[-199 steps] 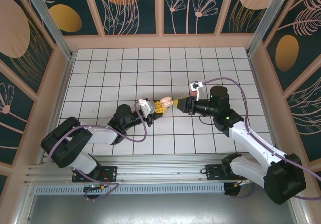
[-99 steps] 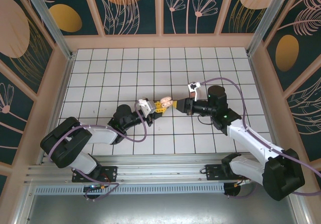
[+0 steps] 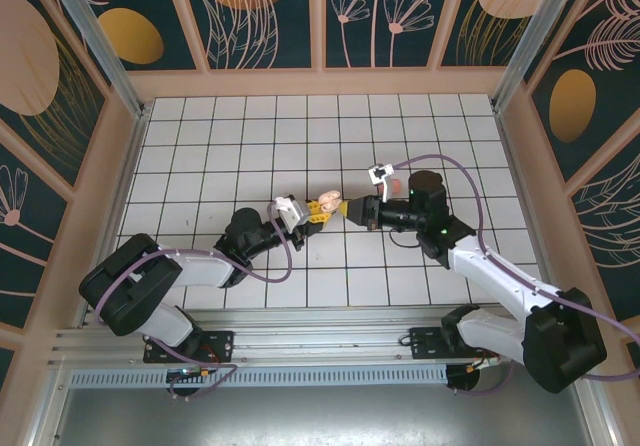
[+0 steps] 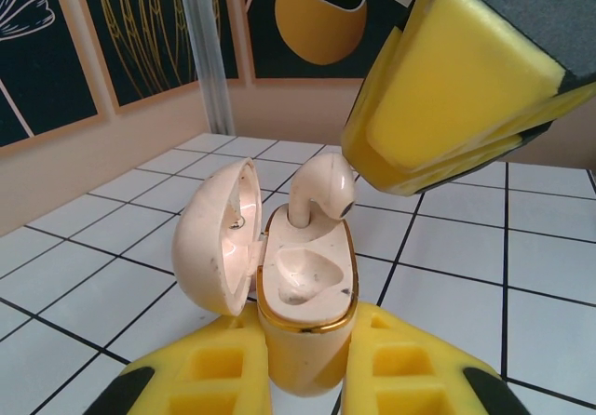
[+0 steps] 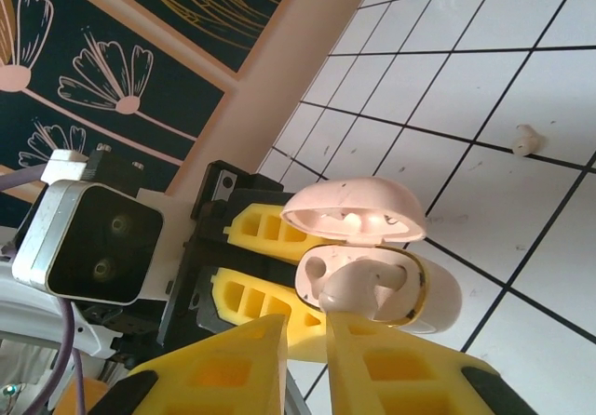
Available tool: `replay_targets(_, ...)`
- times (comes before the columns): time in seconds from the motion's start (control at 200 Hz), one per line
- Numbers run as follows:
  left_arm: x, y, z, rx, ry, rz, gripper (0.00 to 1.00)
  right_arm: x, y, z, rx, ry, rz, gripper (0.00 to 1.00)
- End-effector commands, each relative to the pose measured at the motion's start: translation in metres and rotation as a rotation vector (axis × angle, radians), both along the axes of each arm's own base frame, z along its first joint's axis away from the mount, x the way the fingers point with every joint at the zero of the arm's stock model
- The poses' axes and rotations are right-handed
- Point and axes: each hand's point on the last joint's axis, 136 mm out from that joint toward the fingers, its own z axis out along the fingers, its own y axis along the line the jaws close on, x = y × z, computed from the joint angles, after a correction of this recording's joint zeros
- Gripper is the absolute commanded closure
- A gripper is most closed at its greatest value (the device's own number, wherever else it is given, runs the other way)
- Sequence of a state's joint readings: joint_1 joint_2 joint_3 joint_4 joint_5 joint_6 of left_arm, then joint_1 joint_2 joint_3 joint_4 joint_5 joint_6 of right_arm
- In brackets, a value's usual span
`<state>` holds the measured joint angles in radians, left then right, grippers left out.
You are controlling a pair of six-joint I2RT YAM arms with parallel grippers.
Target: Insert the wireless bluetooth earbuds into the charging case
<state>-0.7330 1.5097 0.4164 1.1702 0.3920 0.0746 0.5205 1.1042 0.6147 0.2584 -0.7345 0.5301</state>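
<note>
My left gripper [image 4: 303, 382] is shut on the beige, gold-rimmed charging case [image 4: 303, 275], whose lid [image 4: 212, 238] hangs open to the left. One pale earbud [image 4: 322, 186] stands with its stem in the case's far slot; the near slot is bare. The shut right gripper [image 4: 438, 99] rests its yellow fingertips against that earbud's head. In the right wrist view the earbud [image 5: 358, 289] sits at the tip of one finger [image 5: 358, 354]. From above, both grippers meet at the case [image 3: 330, 203] mid-table.
A tiny beige piece [image 5: 528, 140], possibly another earbud, lies loose on a white tile beyond the case. Peach walls with dark flower panels [image 3: 320, 16] enclose the tiled floor [image 3: 250, 136].
My right gripper has closed and slid left until its tips touch the earbud in the case. The left gripper and case have stayed put.
</note>
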Motion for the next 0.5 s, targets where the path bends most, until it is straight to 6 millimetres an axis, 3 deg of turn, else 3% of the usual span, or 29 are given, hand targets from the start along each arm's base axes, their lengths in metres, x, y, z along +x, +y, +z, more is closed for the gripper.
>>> replay_targets(0.0, -0.005, -0.005, 0.021, -0.038, -0.060, -0.036, 0.93, -0.001, 0.006, 0.002, 0.007, -0.021, 0.015, 0.81)
replay_targets(0.26, -0.005, -0.004, 0.019, -0.032, -0.057, -0.032, 0.93, -0.002, 0.003, 0.014, -0.022, -0.069, 0.009, 0.76)
replay_targets(0.495, 0.000, 0.002, 0.017, -0.040, -0.029, 0.016, 0.93, 0.005, -0.014, 0.030, -0.022, -0.109, -0.053, 0.67)
